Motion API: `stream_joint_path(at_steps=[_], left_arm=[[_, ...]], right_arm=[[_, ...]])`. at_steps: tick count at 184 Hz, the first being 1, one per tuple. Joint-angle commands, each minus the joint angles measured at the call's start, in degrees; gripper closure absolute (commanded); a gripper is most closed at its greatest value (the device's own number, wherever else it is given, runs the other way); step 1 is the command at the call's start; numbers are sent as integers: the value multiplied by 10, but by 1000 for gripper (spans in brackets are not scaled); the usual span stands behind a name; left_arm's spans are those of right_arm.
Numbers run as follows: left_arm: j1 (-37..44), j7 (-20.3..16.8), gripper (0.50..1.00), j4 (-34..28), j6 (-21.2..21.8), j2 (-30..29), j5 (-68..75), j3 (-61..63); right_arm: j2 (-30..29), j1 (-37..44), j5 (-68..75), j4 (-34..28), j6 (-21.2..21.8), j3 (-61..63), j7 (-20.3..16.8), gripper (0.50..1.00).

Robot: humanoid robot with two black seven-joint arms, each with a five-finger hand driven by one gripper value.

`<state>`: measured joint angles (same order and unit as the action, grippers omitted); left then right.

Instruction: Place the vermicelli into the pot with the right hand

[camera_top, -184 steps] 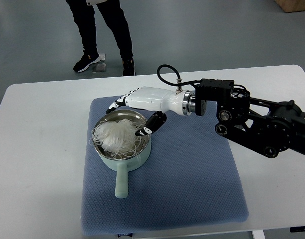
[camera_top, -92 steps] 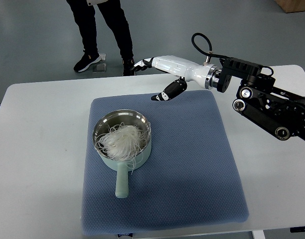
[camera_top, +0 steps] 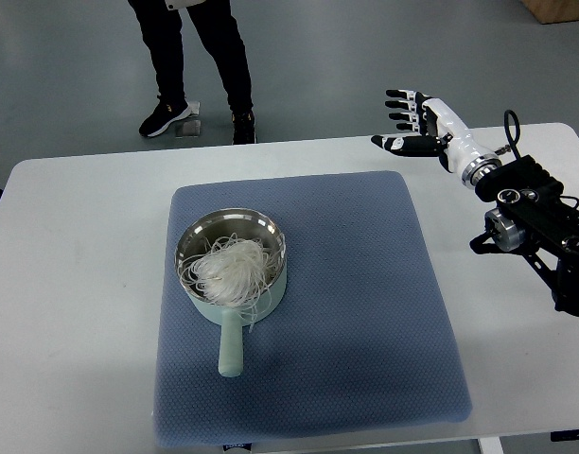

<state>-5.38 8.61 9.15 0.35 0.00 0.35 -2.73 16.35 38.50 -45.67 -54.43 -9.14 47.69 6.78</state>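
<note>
Seeing the vermicelli point(camera_top: 226, 270) piled in the pot point(camera_top: 275, 284) at mat point(camera_top: 365, 312) left, you hold the right hand point(camera_top: 417, 118), fingers spread and empty, clear at far right.

steep overhead view of table point(camera_top: 91, 246)

No text, label, brand, number or sign can be read anywhere in the view. A small dark patch is seen at the near edge of the blue mat point(camera_top: 365, 312), below the pot point(camera_top: 235, 265), but it is too small and blurred for any letters to be made out.
</note>
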Motion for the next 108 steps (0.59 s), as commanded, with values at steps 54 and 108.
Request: stream_joint_path(at_steps=[54,108], left_arm=[[0,-1,500,0,-2,0,0,0],[-1,0,500,-1,-4,0,0,3]], right_arm=[[-11,-47,188,1,-40,2,7,581],[-12,-46,183,-2,-33,1,7,576]])
